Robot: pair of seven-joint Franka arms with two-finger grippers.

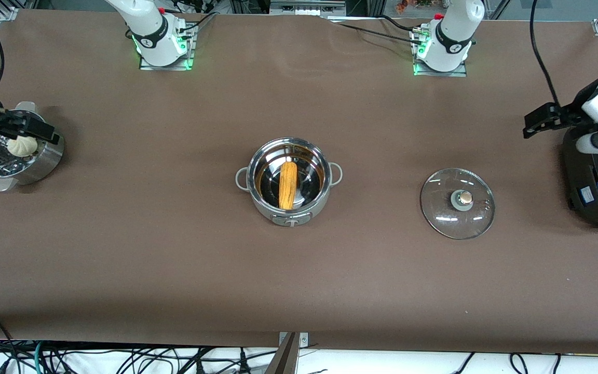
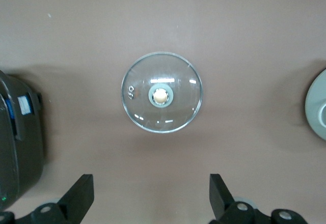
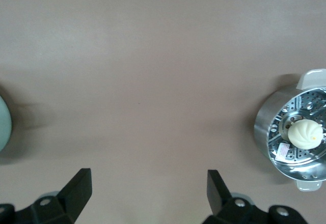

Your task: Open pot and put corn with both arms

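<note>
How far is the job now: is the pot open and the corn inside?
Both look done: the glass lid lies on the table beside the pot, and the corn lies inside. The left gripper and right gripper are open and empty. Nothing visibly remains.

Even overhead light, soft shadows, glare on lid (image 1: 457,203).

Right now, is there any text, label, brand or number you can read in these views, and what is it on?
None can be read.
Black cooker: blue and white label, print too small.
Pot front knob: a mark, not legible.
Steamer basket: small sticker beside the bun, too blurred.
Arm bases: round logos, unreadable.
</note>
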